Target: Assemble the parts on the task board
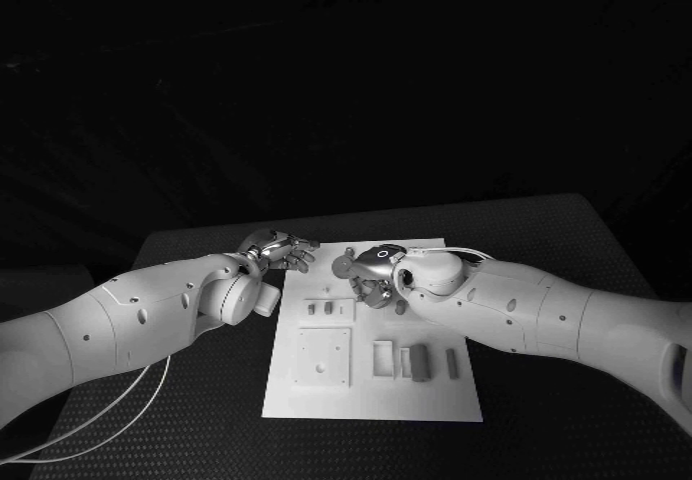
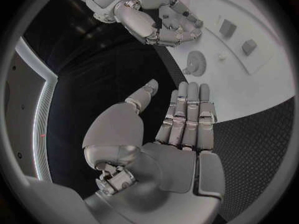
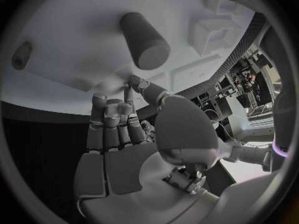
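Note:
The white task board (image 1: 433,395) lies in the middle of the black table. My right hand (image 1: 372,275) hovers over the board's far end with its fingers curled in and thumb tip a little way from the fingertips; nothing shows between them. A dark cylinder part (image 3: 144,40) stands on the board beyond those fingers. A small gear (image 2: 196,63) lies on the board just below my right hand (image 2: 159,20). My left hand (image 1: 278,248) is beside the board's far left edge, over the table, fingers (image 2: 187,114) straight and apart, holding nothing.
Nearer the robot the board carries a square raised block (image 1: 323,357), three upright rectangular pieces (image 1: 418,362) and some small pieces (image 1: 329,308). Two small square blocks (image 2: 227,28) sit past the gear. A white cable (image 1: 101,420) trails beneath my left arm.

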`<state>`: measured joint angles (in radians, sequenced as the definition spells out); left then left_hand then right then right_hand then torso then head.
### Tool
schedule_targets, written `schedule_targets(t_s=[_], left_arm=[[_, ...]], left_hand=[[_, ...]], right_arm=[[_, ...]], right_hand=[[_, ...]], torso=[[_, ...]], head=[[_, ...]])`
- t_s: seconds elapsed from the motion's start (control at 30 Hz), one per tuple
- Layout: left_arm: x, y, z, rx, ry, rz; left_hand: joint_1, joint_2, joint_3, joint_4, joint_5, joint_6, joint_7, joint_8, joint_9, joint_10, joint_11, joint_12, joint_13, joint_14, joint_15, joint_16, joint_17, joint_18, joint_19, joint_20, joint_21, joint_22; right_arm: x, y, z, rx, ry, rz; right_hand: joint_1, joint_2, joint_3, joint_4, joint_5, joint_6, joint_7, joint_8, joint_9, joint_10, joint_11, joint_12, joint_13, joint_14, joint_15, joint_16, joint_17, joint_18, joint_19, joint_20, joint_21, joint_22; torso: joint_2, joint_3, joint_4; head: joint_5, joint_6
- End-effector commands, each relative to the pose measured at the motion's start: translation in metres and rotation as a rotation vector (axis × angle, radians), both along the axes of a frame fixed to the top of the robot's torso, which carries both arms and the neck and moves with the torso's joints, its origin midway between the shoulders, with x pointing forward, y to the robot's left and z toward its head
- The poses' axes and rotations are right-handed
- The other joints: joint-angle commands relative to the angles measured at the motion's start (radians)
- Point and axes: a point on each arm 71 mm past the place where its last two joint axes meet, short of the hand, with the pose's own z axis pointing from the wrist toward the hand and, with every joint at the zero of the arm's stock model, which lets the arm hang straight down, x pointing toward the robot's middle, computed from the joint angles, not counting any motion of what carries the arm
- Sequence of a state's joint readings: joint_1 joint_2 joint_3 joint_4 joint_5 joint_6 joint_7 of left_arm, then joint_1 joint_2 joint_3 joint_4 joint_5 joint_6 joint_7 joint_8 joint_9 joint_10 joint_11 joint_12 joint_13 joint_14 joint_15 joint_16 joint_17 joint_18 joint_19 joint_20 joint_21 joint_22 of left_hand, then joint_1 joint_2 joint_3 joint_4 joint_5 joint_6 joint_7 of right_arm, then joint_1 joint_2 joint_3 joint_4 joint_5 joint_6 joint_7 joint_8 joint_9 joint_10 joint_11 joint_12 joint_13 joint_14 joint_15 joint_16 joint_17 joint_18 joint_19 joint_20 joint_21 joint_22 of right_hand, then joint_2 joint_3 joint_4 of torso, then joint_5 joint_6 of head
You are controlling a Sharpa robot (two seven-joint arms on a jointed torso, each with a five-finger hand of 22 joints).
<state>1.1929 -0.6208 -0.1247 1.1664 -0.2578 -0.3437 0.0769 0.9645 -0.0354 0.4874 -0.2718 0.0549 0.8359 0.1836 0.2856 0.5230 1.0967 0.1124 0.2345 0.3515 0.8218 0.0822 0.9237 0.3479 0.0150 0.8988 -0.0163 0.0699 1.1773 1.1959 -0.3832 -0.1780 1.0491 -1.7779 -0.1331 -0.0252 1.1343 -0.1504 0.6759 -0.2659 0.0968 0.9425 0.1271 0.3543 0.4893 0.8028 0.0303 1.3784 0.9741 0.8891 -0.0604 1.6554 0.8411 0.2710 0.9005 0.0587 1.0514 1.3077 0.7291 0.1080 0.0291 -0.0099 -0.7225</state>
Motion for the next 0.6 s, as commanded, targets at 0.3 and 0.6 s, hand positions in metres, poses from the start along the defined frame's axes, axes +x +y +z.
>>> schedule_targets(t_s=[0.3, 0.6], left_arm=[[-0.0003, -0.0010, 0.0012, -0.005, -0.004, 0.000], [-0.0008, -0.0009, 0.0018, 0.004, -0.012, -0.006]], left_hand=[[0.009, -0.005, 0.000, -0.007, -0.002, -0.004, 0.004, 0.003, -0.001, -0.007, 0.001, -0.002, 0.001, 0.000, 0.002, -0.004, 0.002, 0.003, 0.004, 0.001, -0.002, -0.001], [0.014, -0.006, 0.001, -0.011, -0.002, -0.005, 0.004, 0.004, -0.002, -0.007, 0.001, -0.002, 0.001, 0.000, 0.002, -0.004, 0.002, 0.003, 0.003, 0.001, -0.001, -0.001]], right_arm=[[-0.0015, -0.0005, -0.0030, -0.005, 0.006, 0.008], [-0.0030, -0.0033, -0.0095, -0.019, -0.006, 0.008]], right_hand=[[-0.015, -0.004, -0.014, 0.003, -0.003, 0.011, -0.004, 0.007, 0.004, 0.007, -0.005, 0.004, -0.003, 0.009, -0.005, 0.016, -0.002, -0.009, 0.010, 0.001, 0.001, 0.008], [-0.021, 0.002, -0.023, 0.012, -0.003, 0.038, -0.016, 0.024, 0.017, 0.021, -0.015, 0.005, -0.008, 0.019, -0.011, 0.018, -0.004, -0.009, 0.019, -0.003, 0.001, 0.007]], torso=[[0.000, 0.0002, 0.0000], [0.000, 0.0009, -0.0005]], head=[[0.001, -0.002], [0.001, -0.005]])
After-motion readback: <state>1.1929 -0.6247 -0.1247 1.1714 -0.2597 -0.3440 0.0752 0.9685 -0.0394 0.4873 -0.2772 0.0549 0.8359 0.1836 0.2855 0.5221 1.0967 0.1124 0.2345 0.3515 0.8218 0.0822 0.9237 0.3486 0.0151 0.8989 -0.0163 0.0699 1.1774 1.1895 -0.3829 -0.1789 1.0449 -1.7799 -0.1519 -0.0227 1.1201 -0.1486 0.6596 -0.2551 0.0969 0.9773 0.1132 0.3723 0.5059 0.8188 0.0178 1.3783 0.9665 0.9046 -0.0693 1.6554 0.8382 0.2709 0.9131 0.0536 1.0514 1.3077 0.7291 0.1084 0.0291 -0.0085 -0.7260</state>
